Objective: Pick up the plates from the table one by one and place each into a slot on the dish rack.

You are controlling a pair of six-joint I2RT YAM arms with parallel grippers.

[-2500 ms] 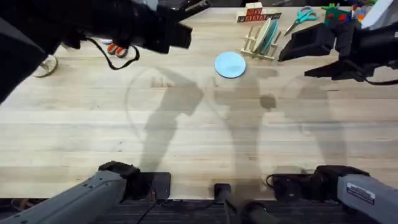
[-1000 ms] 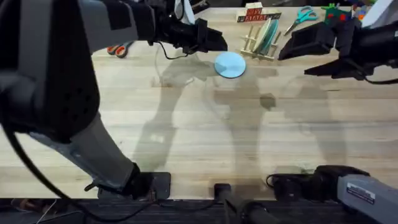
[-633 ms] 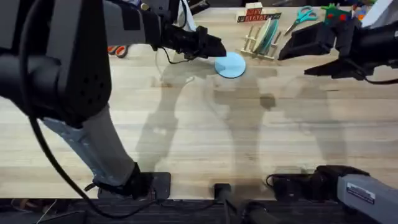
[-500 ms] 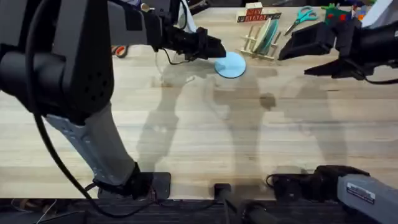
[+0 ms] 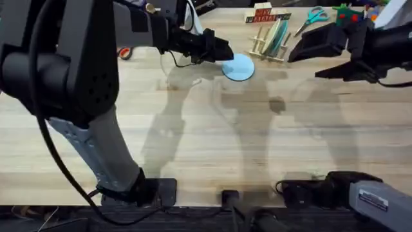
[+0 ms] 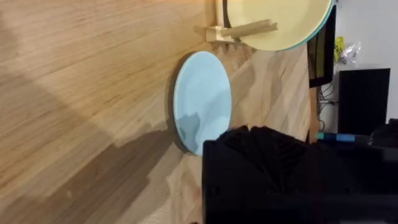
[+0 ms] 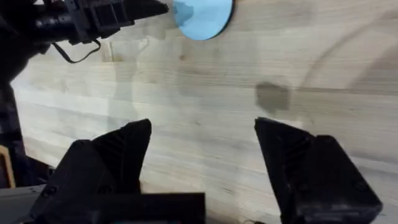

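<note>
Light-blue plate (image 5: 239, 67) lies flat on the table (image 5: 193, 135) beside the dish rack (image 5: 269, 40); left gripper (image 5: 226, 49) state is unclear, right gripper (image 7: 202, 149) is spread wide.

Left arm reaching toward the far side

The left arm (image 5: 77, 71) rises from its base and stretches far forward, its gripper (image 5: 222, 50) low. The right gripper (image 7: 202, 158) hangs high, black fingers (image 7: 118, 152) spread wide apart.
</note>
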